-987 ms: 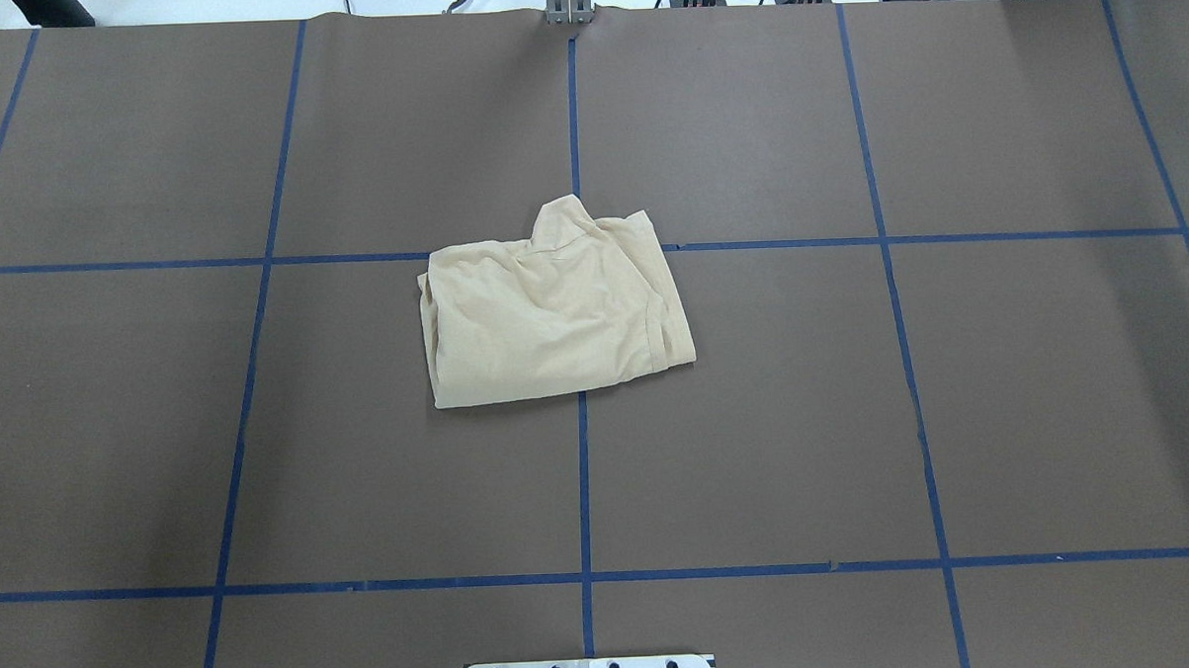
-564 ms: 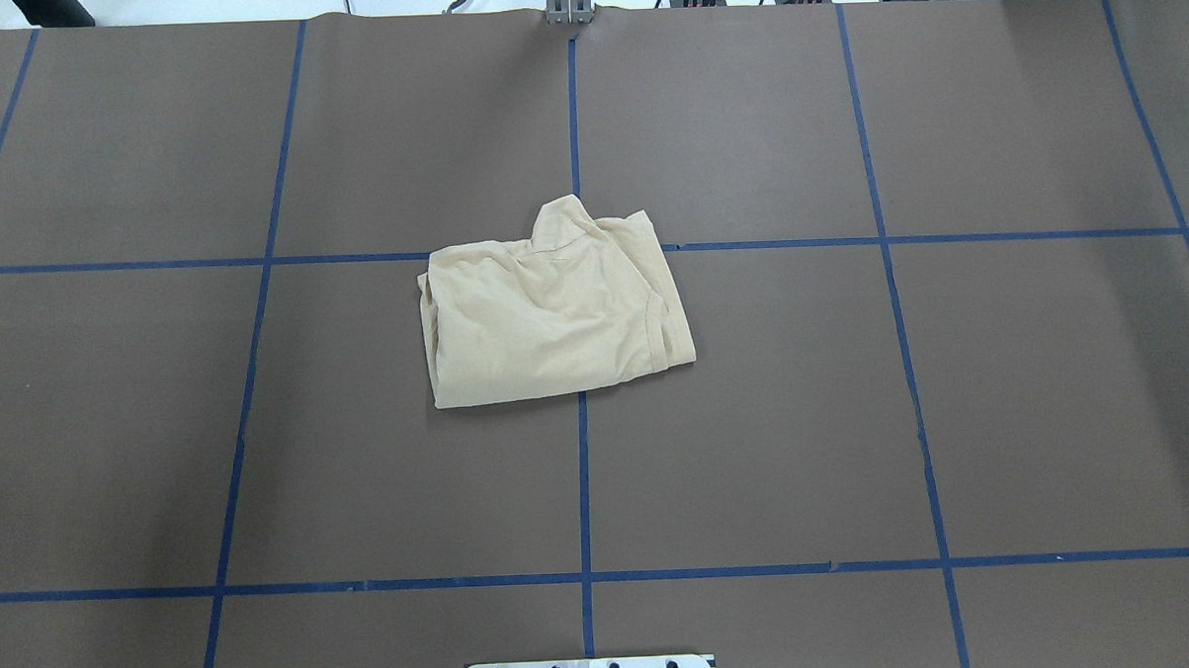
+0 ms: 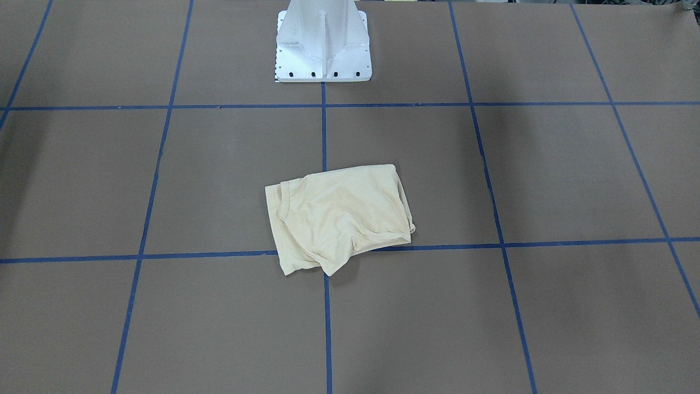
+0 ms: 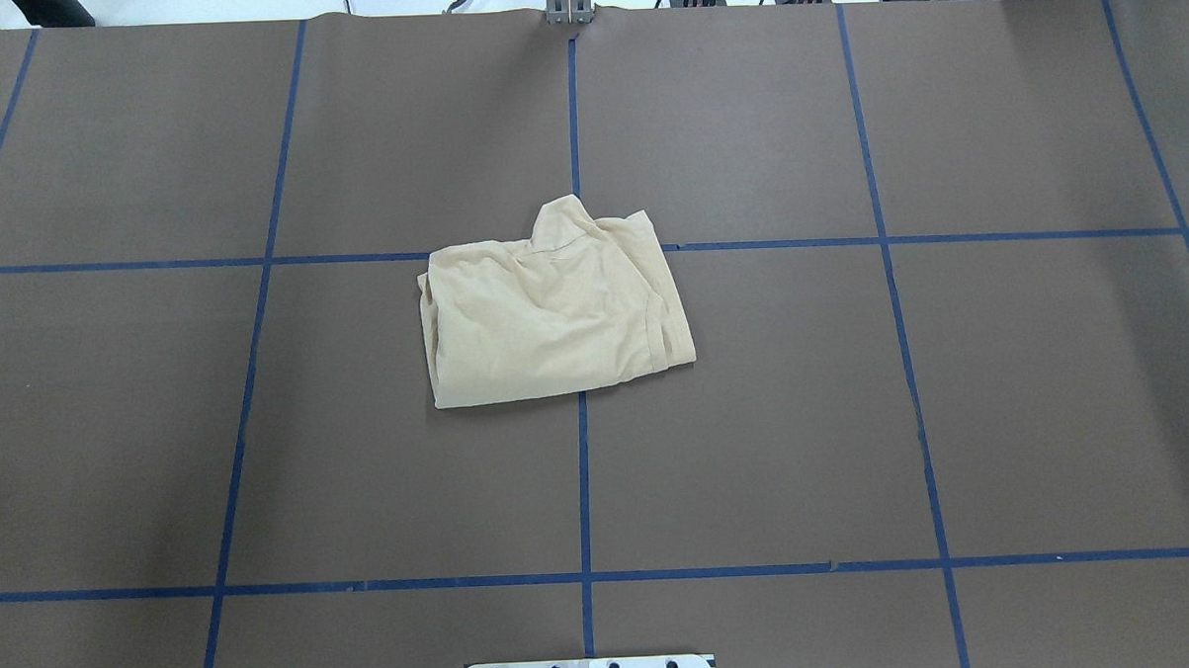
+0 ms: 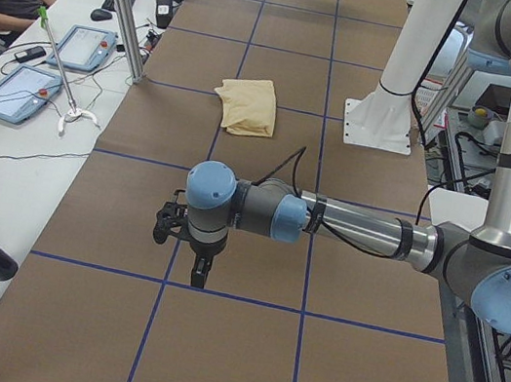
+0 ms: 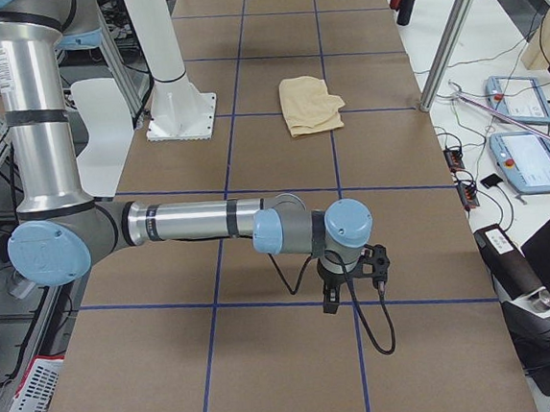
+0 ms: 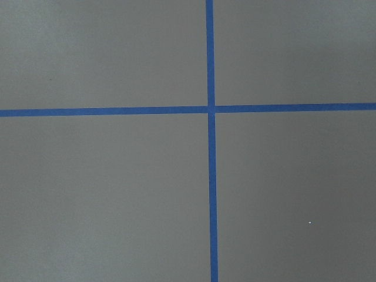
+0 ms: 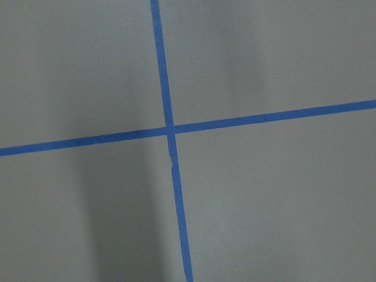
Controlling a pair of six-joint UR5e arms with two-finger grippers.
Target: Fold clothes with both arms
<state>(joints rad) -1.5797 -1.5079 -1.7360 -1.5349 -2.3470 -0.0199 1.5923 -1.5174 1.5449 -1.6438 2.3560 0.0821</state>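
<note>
Nothing has moved: folding seemingly done, our left claw [image 5: 197,276] and right claw [image 6: 331,303], open or closed we cannot tell, hang well clear of the folded pale cream-yellow thin-fabric T-shirt [image 4: 554,311] between them.

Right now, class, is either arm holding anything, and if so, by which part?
Nothing is held. The T-shirt lies folded on the table, apart from both arms; the left gripper and right gripper hang far from it, with nothing in them.
</note>
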